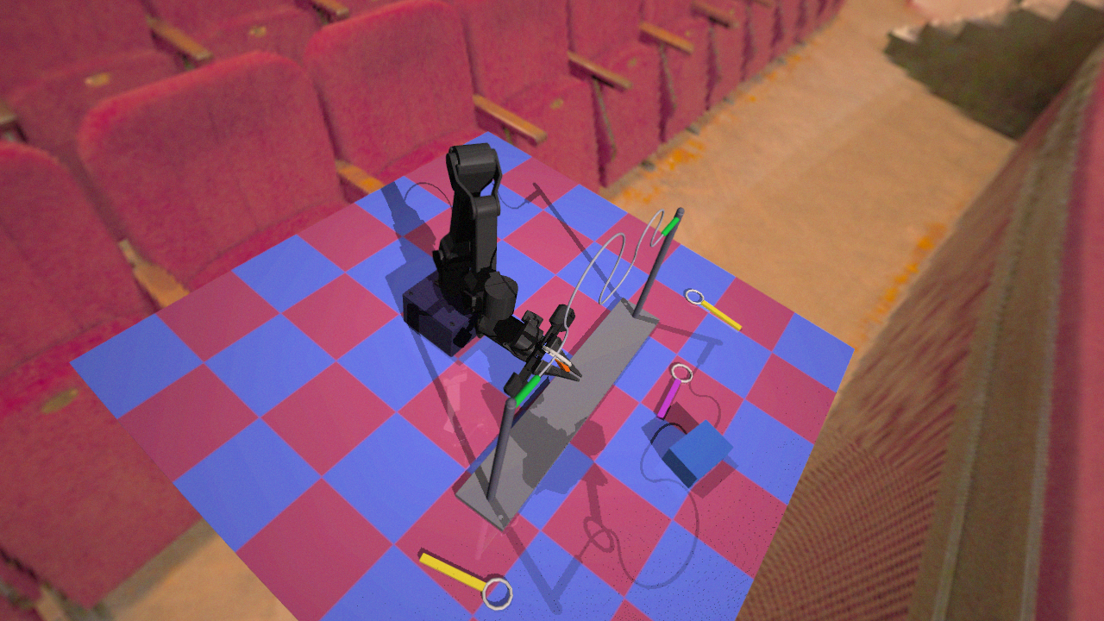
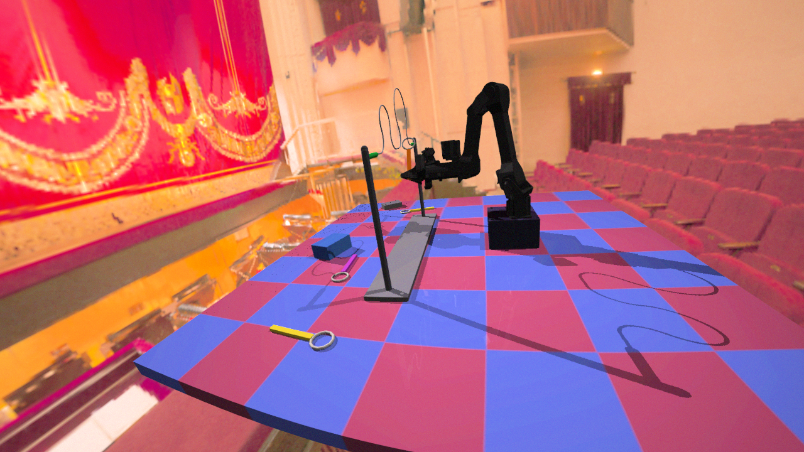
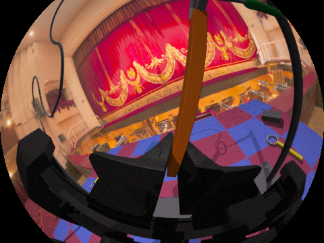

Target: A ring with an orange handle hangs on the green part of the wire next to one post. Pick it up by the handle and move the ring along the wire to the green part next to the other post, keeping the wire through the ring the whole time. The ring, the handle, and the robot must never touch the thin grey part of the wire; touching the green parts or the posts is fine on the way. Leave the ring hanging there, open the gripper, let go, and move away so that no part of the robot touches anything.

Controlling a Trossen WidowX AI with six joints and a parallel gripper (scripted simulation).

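My gripper (image 1: 574, 376) (image 2: 406, 175) (image 3: 174, 136) is shut on the lower end of the orange handle (image 1: 564, 365) (image 2: 408, 160) (image 3: 194, 77), which stands up from the fingers. The pale ring (image 1: 559, 356) is around the grey wire (image 1: 572, 290), just past the green part (image 1: 528, 391) (image 3: 261, 7) by one post (image 1: 500, 455) (image 2: 420, 191) (image 3: 297, 74). The wrist view shows only the ring's lower edge. Whether ring and wire touch cannot be told. The other green part (image 1: 670, 226) (image 2: 373, 155) is by the other post (image 1: 657, 266) (image 2: 375, 219).
The wire rises in tall loops between the posts on a grey base (image 1: 617, 340) (image 2: 412, 247). Beyond it lie a blue block (image 1: 699, 451) (image 2: 331, 246) and a magenta-handled ring (image 1: 669, 398) (image 2: 351, 263). Yellow-handled rings (image 1: 451, 571) (image 1: 719, 314) lie near either end.
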